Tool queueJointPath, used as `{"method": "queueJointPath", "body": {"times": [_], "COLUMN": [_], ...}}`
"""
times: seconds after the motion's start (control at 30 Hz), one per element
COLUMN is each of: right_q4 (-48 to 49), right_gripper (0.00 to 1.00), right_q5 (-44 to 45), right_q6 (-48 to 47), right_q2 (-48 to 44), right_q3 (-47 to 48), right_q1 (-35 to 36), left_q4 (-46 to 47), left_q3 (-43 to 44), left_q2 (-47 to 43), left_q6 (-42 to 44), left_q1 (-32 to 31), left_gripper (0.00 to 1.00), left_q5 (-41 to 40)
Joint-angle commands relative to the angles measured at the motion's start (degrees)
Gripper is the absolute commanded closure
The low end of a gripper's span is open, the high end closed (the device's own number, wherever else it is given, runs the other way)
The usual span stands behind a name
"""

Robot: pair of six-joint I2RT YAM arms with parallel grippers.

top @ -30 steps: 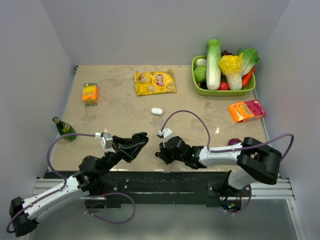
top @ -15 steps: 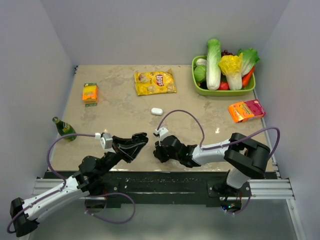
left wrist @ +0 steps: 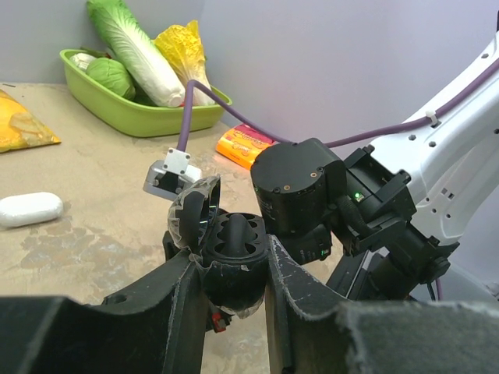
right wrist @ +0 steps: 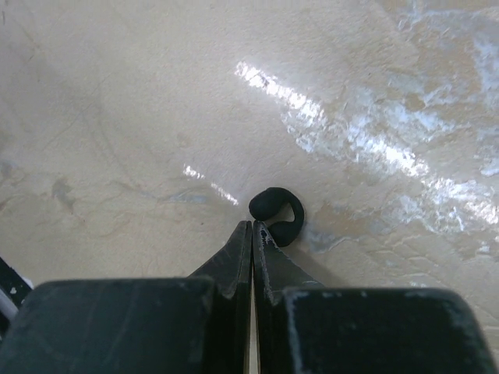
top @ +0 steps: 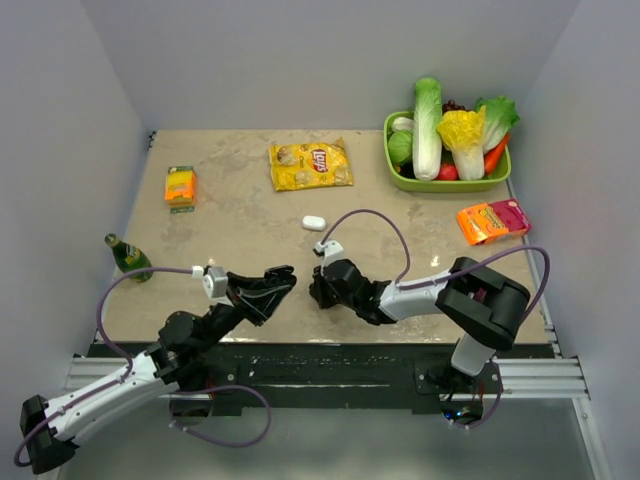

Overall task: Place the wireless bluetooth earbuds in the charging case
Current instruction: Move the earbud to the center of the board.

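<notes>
White charging case [top: 314, 223], pill-shaped and closed, lies flat on the counter [top: 240, 220] near the middle. It is well apart from both grippers and beyond them, between the yellow chips bag [top: 311, 165] and the arm tips.

Left gripper [left wrist: 230, 265]: fingers clamped on either side of a dark open-lidded case [left wrist: 230, 241]. Its hinged lid [left wrist: 196, 218] stands upright and a dark rounded shape sits in its well. The case is held off the counter, facing the right arm.

Right gripper [right wrist: 252, 226]: fingers pressed together with only a hairline seam between them, tips down at the counter surface. A black earbud [right wrist: 275, 214] lies on the counter directly at the tips, touching them but not between them. In the overhead view this gripper sits just beside the left gripper, near the front edge.

Other items: green basin [top: 445, 184] of vegetables at the far right corner, orange-pink packet [top: 492, 220] near it, orange box [top: 180, 186] and green bottle [top: 128, 256] at the left.
</notes>
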Motion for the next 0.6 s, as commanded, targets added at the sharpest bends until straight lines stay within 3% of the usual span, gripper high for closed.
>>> {"method": "queueJointPath", "body": {"times": [0.0,0.2,0.37,0.57], "right_q4": [0.19,0.97,0.28,-4.29], "right_gripper": [1.0,1.0,0.76,0.65], "right_q5": [3.67,1.2,-1.43,-0.47], "right_q6": [-0.71,-1.93,-2.64,-3.78], "right_q2": [2.23,-0.31,-7.42,-15.69], "right_q3": [3.42,2.04,-0.43,-1.05], "right_q1": [-1.34,-1.52,-1.44,-1.44], "left_q4": [2.58,3.03,3.55,4.96], "left_q3": [-4.39,-3.95,-4.22,-4.13], "left_q2": [1.1,2.51,1.9,2.34], "left_q6": [1.59,1.94,2.03,2.38], "left_q1": [0.29,0.29,0.29,0.29], "left_gripper": [1.0,1.0,1.0,1.0], "left_q5": [-0.65,0.22,0.58,1.1]}}
